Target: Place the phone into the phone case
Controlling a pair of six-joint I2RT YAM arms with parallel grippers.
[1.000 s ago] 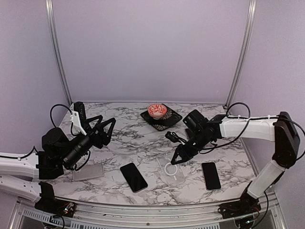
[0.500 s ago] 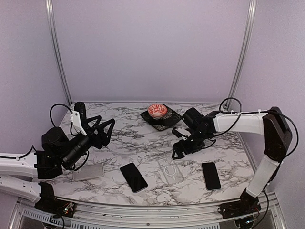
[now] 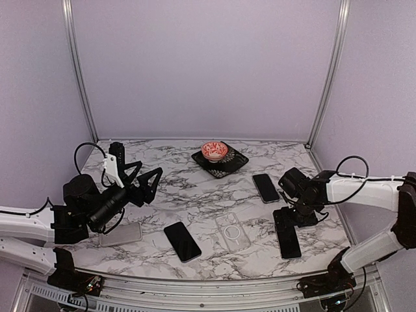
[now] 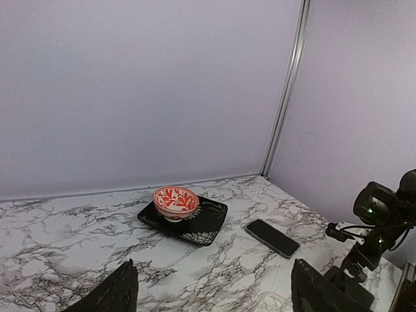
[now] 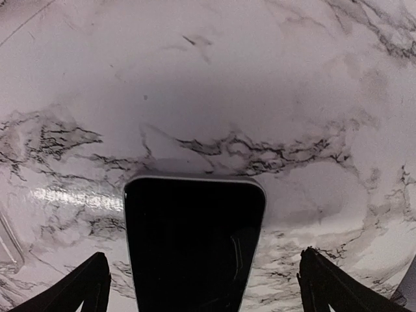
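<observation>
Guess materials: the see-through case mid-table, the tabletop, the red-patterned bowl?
Case: probably clear plastic, since the marble veins show straight through it; soft or hard, cannot tell. Tabletop: glossy marble-look surface, with a glare streak in the right wrist view; real stone or printed laminate, cannot tell. Bowl: likely glazed ceramic, going by the red-and-white pattern and smooth rim.

The left arm (image 3: 26,224) at 8 o'clock and the right arm (image 3: 364,190) at 4 o'clock share white tubular links between bulky black joint housings. Thin black cables (image 3: 86,145) loop loosely off each wrist. A white bracket (image 3: 109,170) sits on the black left gripper (image 3: 144,172); the black right gripper (image 3: 290,218) matches it, both with flat, triangular jaws.
</observation>
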